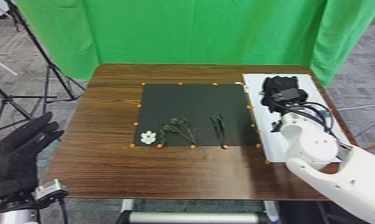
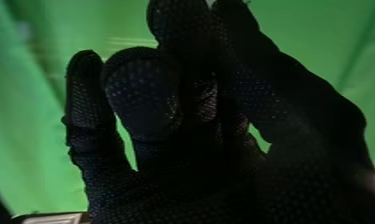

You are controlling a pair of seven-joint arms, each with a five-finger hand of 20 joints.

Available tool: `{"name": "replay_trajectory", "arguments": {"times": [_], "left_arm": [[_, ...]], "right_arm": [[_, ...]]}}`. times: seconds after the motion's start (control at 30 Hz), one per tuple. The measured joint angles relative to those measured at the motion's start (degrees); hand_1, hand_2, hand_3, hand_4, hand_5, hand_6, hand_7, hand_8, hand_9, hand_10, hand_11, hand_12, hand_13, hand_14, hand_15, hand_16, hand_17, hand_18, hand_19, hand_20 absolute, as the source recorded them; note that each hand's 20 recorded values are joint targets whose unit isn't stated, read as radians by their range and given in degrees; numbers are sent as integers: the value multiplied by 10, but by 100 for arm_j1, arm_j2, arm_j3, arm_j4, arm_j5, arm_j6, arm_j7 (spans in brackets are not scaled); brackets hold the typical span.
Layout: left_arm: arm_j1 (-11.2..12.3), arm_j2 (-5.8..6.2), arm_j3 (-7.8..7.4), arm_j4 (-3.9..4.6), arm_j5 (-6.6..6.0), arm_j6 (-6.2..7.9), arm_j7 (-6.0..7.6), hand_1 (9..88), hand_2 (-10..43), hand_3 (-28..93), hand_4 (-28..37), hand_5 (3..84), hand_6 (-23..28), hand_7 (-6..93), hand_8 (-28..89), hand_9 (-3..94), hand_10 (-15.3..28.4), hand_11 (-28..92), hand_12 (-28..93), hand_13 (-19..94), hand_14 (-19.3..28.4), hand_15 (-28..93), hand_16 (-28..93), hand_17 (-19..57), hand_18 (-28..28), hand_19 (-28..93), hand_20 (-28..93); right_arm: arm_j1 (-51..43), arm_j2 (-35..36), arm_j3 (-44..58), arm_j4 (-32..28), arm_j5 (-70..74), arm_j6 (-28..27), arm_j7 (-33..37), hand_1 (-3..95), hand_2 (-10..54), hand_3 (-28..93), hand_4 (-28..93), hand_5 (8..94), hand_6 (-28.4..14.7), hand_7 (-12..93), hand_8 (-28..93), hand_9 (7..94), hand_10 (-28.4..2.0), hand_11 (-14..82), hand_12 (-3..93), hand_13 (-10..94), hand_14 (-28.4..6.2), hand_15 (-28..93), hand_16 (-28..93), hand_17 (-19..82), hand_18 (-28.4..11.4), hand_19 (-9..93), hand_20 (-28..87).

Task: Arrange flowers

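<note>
A white bloom (image 1: 148, 137) lies at the near left corner of the dark mat (image 1: 166, 102), with green sprigs (image 1: 177, 131) just beside it and slim stems (image 1: 219, 131) farther right, all on the brown table (image 1: 95, 167). The robot's right hand (image 1: 284, 91), loosely open and holding nothing, is over the white board (image 1: 257, 85), while its left hand (image 1: 22, 152), fingers extended and empty, is beside the table's left edge

White rounded arm casings (image 1: 310, 142), black fabric-gloved hands (image 1: 22, 150) with dotted texture, looped black cables (image 1: 326, 119)
</note>
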Motion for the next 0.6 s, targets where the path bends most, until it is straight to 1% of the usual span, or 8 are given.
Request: {"name": "replay_trajectory", "arguments": {"times": [0.23, 0.47, 0.6], "left_arm": [[4, -15, -8, -4, 18, -5, -22, 249, 56, 848, -196, 406, 103, 161, -109, 347, 199, 376, 68, 254, 274, 658, -172, -95, 217, 586, 45], [2, -87, -49, -9, 91, -23, -109, 249, 55, 848, -196, 406, 103, 161, -109, 347, 198, 377, 68, 253, 274, 657, -173, -95, 217, 586, 46], [-5, -120, -64, -10, 135, -43, -158, 249, 56, 848, -197, 406, 103, 161, -109, 347, 199, 377, 68, 254, 273, 657, -172, -95, 217, 586, 46]], "right_arm": [[478, -544, -526, -26, -44, -69, -251, 527, -58, 761, -283, 764, -2, 298, 2, 873, -72, 326, 277, 797, -46, 671, 217, 287, -217, 898, 74], [933, -1091, -1130, 58, -87, -155, -436, 526, -60, 762, -283, 765, -1, 295, 3, 874, -71, 327, 276, 797, -46, 671, 219, 284, -215, 898, 70], [960, -1467, -1092, 142, -242, -347, -756, 526, -60, 762, -283, 766, 0, 296, 3, 874, -70, 328, 278, 796, -46, 671, 219, 282, -214, 897, 70]]}}
